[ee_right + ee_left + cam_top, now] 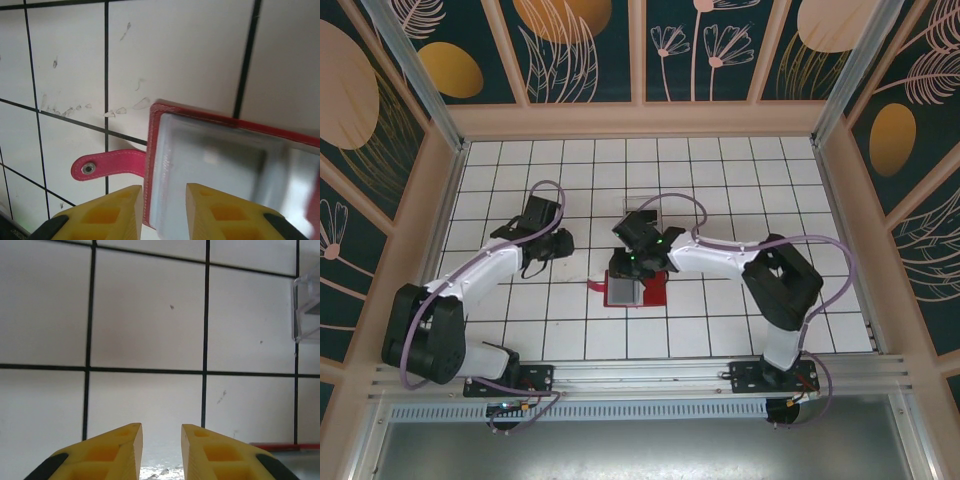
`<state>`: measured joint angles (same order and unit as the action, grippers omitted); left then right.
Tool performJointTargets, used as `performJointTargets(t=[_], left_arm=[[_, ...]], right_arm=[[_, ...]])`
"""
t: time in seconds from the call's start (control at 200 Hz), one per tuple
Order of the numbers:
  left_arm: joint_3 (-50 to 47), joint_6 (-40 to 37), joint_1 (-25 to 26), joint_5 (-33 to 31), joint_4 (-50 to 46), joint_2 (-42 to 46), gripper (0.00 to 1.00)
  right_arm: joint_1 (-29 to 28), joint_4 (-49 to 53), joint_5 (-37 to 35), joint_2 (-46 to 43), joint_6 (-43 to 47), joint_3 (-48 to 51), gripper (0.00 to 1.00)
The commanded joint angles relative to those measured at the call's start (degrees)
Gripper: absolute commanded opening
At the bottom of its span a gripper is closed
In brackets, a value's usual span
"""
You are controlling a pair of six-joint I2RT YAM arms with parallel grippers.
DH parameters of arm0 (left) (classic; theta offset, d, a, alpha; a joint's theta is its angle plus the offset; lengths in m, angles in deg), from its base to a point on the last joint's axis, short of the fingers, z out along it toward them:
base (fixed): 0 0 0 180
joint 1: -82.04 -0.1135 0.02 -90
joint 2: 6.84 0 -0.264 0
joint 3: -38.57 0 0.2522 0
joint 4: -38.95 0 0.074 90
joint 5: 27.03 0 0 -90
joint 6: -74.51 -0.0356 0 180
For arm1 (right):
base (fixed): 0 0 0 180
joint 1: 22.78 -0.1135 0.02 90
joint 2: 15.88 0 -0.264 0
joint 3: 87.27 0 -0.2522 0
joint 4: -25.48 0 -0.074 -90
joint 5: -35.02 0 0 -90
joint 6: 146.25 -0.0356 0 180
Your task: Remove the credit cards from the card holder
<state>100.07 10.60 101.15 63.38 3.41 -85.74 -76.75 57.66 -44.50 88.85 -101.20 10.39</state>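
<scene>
though blurred, card holder (200, 115) lies open.

Left arm (480, 272) and right arm (715, 255) wear white shells with black joints; lilac cables (560, 190) loop at twelve o'clock; left gripper (161, 432) yellow-fingered.

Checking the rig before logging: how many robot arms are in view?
2. The left arm reaches over bare tiles left of the card holder; the right arm bends in above it. None seems hidden.
</scene>
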Motion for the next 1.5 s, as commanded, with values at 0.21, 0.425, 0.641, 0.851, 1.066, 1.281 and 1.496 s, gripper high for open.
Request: performJointTargets(t=[0.21,0.425,0.641,0.851,1.066,1.281,1.496], left_arm=[[1.47,-2.81,-0.39,-5.05,-1.43,3.22,0.28],[1.56,-2.87,-0.35,-4.34,-1.33,2.83,0.29],[1.47,-2.88,-0.35,-4.13,-1.42,2.52,0.29],[1.71,-3.05,-0.38,-4.0,-1.51,2.29,0.3],[2.01,-2.94,-0.37,-4.32,-1.61,1.93,0.3],[1.97,-2.92,-0.38,-4.24,-1.6,1.47,0.31],[2.0,-2.97,-0.37,-4.01,-1.58,1.16,0.3]], right_arm=[[-1.81,1.49,2.24,5.94,-2.44,-5.48,0.3],[-2.35,2.87,2.19,7.54,-2.49,-6.27,0.32],[-2.96,5.1,0.58,7.77,-3.22,-5.97,0.34],[-3.18,9.52,-2.83,7.23,-3.47,-6.36,0.36],[-3.92,15.54,-7.73,7.67,-3.38,-8.33,0.37],[-4.96,21.94,-12.98,8.73,-3.55,-11.89,0.38],[-5.97,28.68,-18.58,10.24,-3.33,-15.5,0.41]])
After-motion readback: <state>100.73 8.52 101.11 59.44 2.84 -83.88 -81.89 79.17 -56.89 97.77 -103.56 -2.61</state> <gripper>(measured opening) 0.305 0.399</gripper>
